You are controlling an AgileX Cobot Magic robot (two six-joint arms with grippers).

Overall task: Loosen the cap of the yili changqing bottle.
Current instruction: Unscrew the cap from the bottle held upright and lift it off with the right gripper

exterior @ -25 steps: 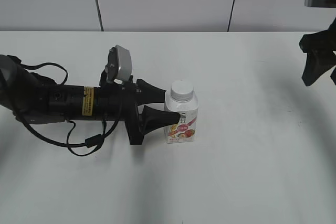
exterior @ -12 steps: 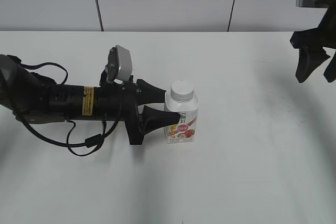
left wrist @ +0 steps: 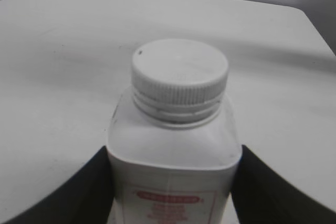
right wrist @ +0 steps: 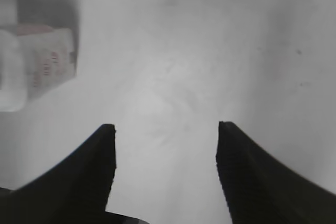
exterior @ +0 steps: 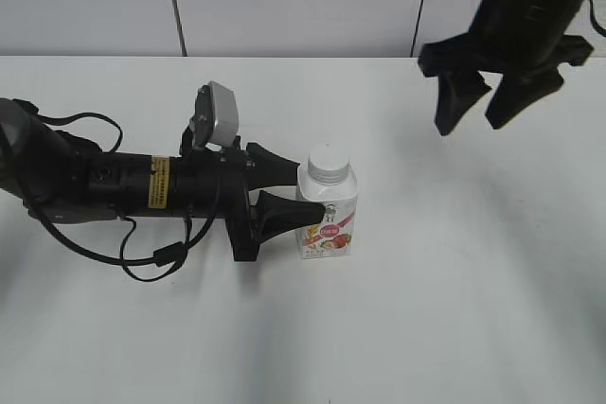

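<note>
Item 1: my left gripper (exterior: 289, 186) is clamping the yili changqing bottle (exterior: 328, 219), upright between its fingers; item 2: my right gripper (exterior: 475, 111) is hanging spread and empty, the cap (left wrist: 180, 72) well off to its lower left; risk: a skewed descent could tip or twist the bottle.

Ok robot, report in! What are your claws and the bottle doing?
Left gripper shut on small white plastic bottle. Right gripper open, high, empty. Ribbed white cap on, untouched. Nothing blocking.
</note>
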